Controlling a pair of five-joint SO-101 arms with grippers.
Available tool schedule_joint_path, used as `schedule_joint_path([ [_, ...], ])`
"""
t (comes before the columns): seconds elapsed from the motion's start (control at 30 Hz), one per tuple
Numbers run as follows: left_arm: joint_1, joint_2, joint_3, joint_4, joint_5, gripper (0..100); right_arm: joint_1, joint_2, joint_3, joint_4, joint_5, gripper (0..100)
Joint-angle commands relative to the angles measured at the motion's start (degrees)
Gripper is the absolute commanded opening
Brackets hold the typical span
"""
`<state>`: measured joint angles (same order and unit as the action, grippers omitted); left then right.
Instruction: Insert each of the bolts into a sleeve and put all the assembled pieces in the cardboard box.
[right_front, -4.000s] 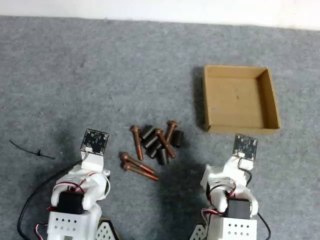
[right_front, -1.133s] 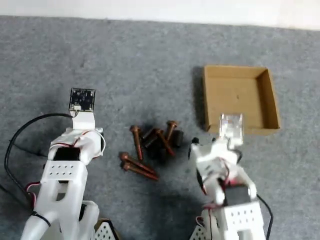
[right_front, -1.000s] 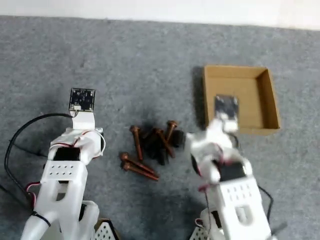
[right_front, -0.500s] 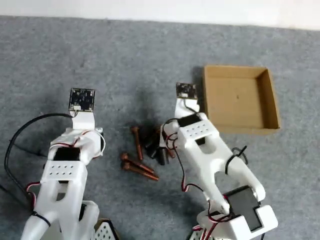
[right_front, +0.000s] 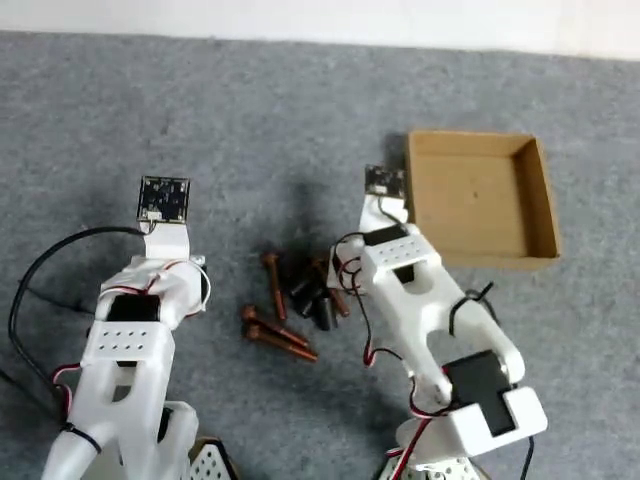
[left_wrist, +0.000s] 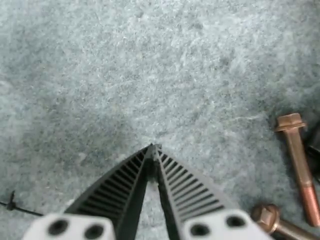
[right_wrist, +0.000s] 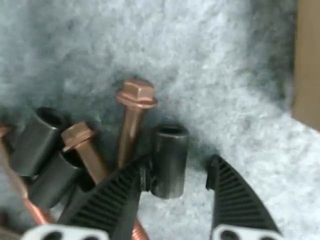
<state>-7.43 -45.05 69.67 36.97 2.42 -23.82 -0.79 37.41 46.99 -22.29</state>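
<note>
Several copper bolts (right_front: 277, 334) and black sleeves (right_front: 317, 303) lie in a loose pile on the grey carpet. My right gripper (right_wrist: 178, 170) is open low over the pile's box-side end. One upright-looking black sleeve (right_wrist: 169, 159) sits between its fingers, untouched on one side. A hex-head bolt (right_wrist: 132, 121) lies right beside that sleeve. The cardboard box (right_front: 535, 205) stands empty past the right arm (right_front: 405, 285). My left gripper (left_wrist: 152, 149) is shut and empty over bare carpet, with two bolts (left_wrist: 300, 170) off to its side.
More sleeves (right_wrist: 36, 140) and another bolt (right_wrist: 84, 145) crowd the pile behind the right gripper. The box wall (right_wrist: 307, 60) is close by. A thin black tie (left_wrist: 11, 204) lies near the left gripper. Open carpet spreads beyond the pile.
The right arm swung from beside the box across to the pile and lowered over a sleeve, then shifted slightly toward the box. The left arm moved forward and rose a little.
</note>
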Motion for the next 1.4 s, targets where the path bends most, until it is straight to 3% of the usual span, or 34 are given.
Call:
schedule_joint_path([
  [0.0,-0.48,0.13,-1.01,-0.97,0.44,1,0.84,0.4,-1.63,-0.66,0.0,17.7],
  [0.37,-0.4,0.13,-1.01,-0.97,0.44,1,0.84,0.75,-1.45,-3.74,0.35,17.7],
  [0.5,-0.48,0.13,-1.01,-0.97,0.44,1,0.75,0.75,-1.54,-4.09,5.63,17.7],
  [0.67,-0.57,0.13,-1.01,-0.97,0.44,1,0.75,0.75,-1.45,-3.82,5.71,17.3],
  [0.87,-0.66,0.13,-1.01,-0.97,0.44,1,0.84,0.75,-1.19,-3.82,6.07,0.1],
  [1.03,-0.66,0.13,-1.01,-0.97,0.44,1,0.84,0.22,-1.19,-3.47,6.15,0.4],
  [1.17,-0.57,0.13,-1.01,-0.97,0.44,1,0.92,-0.4,-1.63,3.38,8.44,0.5],
  [1.37,-0.31,0.13,-1.01,-2.02,0.44,1,1.54,-13.85,0.75,2.95,10.99,0.5],
])
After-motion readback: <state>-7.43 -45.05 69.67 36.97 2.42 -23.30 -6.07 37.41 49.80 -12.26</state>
